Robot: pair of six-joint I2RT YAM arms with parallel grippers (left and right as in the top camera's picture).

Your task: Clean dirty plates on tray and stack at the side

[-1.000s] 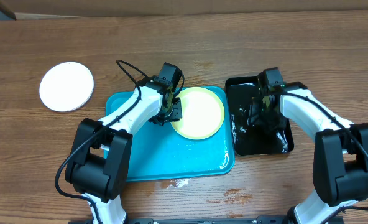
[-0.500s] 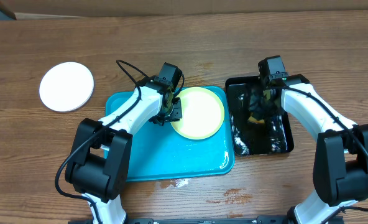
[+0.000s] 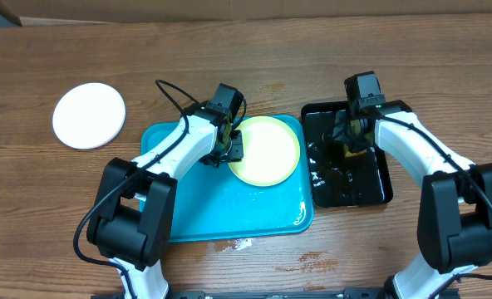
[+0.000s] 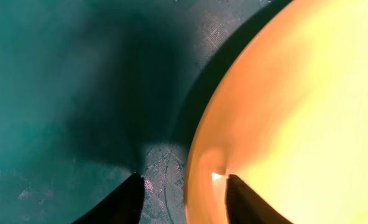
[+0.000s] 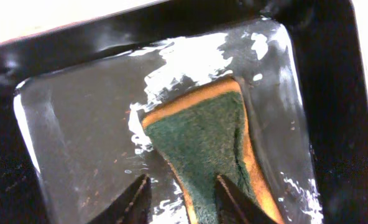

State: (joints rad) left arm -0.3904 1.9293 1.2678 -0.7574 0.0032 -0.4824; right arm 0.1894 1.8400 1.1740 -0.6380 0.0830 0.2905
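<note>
A pale yellow plate lies on the far right part of the turquoise tray. My left gripper is at the plate's left rim. In the left wrist view its fingers are open astride the rim, one over the yellow plate, one over the tray. A white plate lies on the table at far left; I see no other white plate. My right gripper is down in the black tray, partly open over a green-and-yellow sponge.
The glossy black tray stands right of the turquoise tray and holds shallow foamy water. Wet spots lie on the turquoise tray's right edge and on the wood in front.
My right gripper has moved with the sponge toward the far end of the black tray. The left arm and the plates have not moved.
</note>
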